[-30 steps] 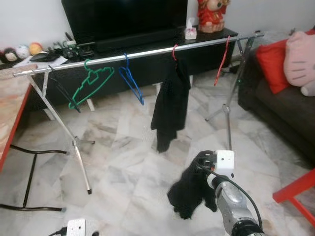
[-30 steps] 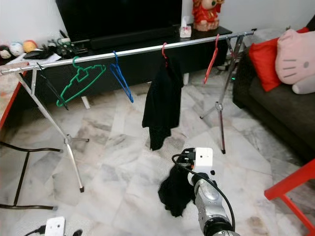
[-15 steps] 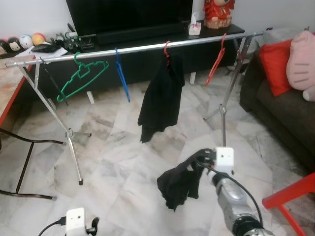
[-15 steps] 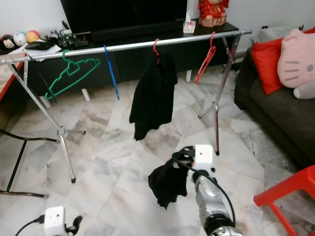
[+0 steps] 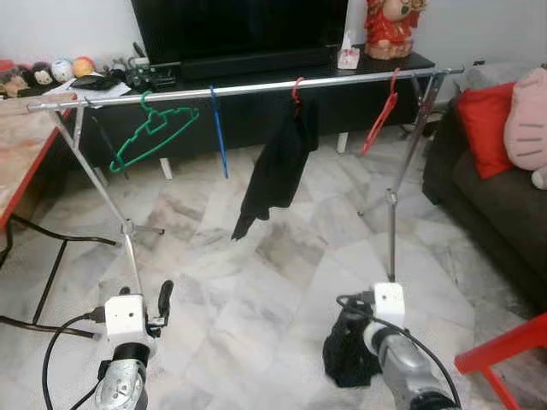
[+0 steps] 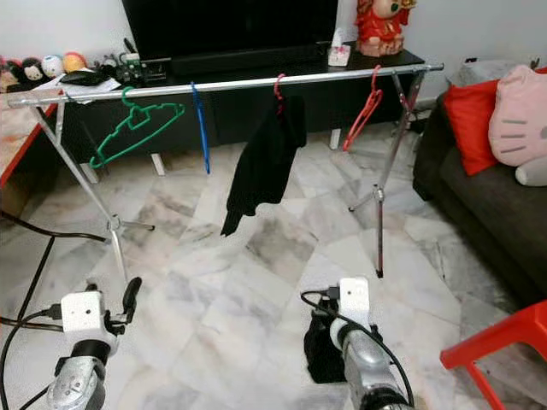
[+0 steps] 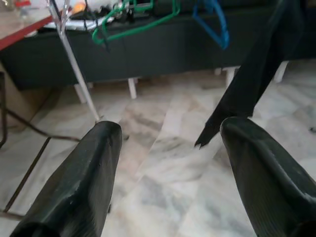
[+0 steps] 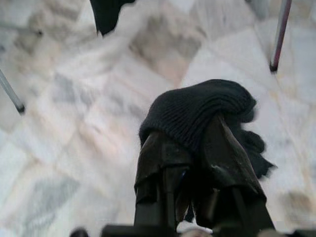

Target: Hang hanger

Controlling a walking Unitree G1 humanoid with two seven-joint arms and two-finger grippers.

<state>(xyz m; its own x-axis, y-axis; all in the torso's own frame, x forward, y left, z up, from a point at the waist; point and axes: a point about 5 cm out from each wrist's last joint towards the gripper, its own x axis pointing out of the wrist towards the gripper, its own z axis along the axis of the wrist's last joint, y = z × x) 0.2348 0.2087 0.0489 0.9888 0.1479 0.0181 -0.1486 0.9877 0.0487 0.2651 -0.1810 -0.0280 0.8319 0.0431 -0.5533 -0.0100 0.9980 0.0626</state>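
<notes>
Left tool (image 5: 162,299) has risen into view, fingers apart and empty; right tool (image 8: 197,163) has dropped low, clamped on black cloth (image 5: 346,359), well short of rail (image 5: 256,86). Hangers: green (image 5: 149,137), blue (image 5: 219,128), red (image 5: 380,115) on rail. Carry step; next, lift toward a free hanger.

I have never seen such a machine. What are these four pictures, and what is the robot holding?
Two pictures come from cameras on a walking robot's head; two come from cameras on its wrists. The right gripper, two long black fingers, is closed on a black knitted garment. The left gripper is open and holds nothing. Ahead stands a long silver clothes rail on the marble floor. On it hang a green hanger, a blue hanger, a red hanger carrying a black garment, and another bare red hanger.
</notes>
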